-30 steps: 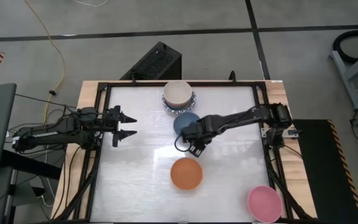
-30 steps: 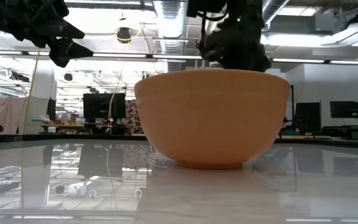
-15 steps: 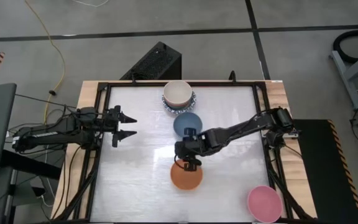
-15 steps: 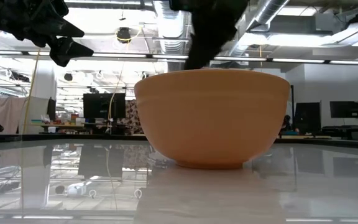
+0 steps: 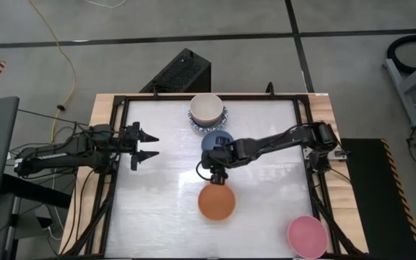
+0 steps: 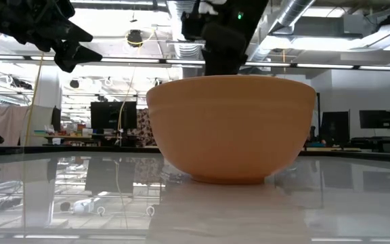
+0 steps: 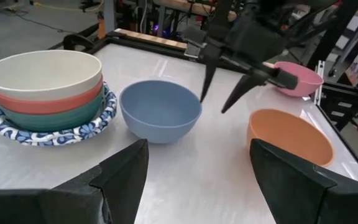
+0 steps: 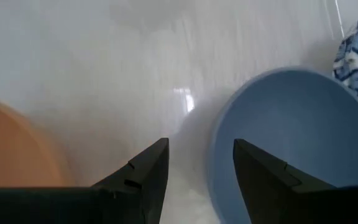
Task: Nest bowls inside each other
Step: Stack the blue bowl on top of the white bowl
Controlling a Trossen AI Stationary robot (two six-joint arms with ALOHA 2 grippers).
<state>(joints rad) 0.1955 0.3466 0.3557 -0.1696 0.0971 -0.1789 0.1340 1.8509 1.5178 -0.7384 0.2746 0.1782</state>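
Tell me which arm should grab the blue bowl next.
Right. Its open end effector hangs between the blue bowl and orange bowl, close to both. The left end effector, also open, waits near the table's left edge, farther away.

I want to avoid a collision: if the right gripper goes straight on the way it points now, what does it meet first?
Probably the bare table, in the gap between the blue bowl and the orange bowl. The right gripper points down there with its jaws open; depth is unclear.

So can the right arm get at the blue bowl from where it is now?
Probably yes. The right gripper hangs open just beside the blue bowl, between it and the orange bowl, and nothing lies in the way.
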